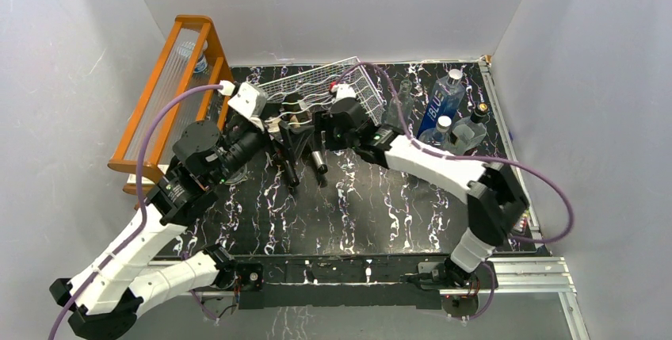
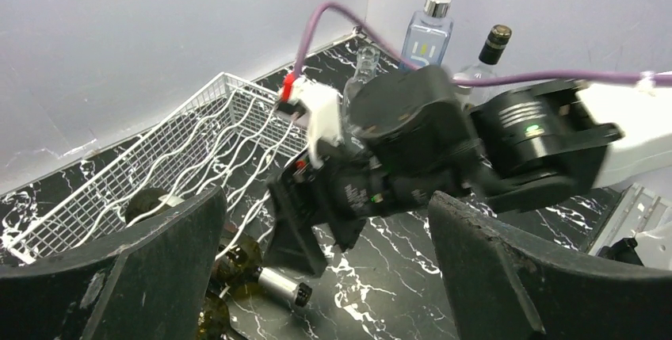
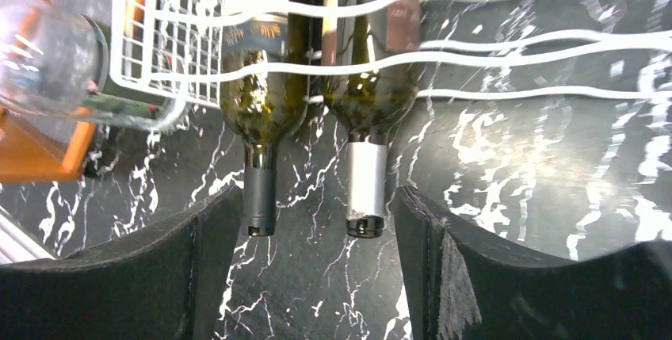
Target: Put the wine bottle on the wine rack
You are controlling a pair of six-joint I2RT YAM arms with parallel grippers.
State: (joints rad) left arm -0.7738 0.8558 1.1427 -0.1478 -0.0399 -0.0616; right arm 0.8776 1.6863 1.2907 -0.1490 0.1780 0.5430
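Note:
Two dark green wine bottles lie side by side in the white wire wine rack (image 3: 507,39), necks sticking out toward me. One has a silver capsule (image 3: 366,185), the other a dark grey one (image 3: 259,193). The rack's wavy wires cross over both bodies. My right gripper (image 3: 317,237) is open just in front of the two necks, touching neither. My left gripper (image 2: 325,276) is open wide with nothing in it, looking at the right gripper (image 2: 317,197), the silver-capped bottle (image 2: 273,284) and the rack (image 2: 214,134). From above, both necks (image 1: 318,158) lie below the rack (image 1: 317,78).
A tall orange wooden shelf (image 1: 170,78) stands at the left, holding a clear bottle (image 3: 47,63). A blue bottle (image 1: 446,98) and clear glass bottles (image 1: 467,130) stand at the back right corner. White walls close in three sides.

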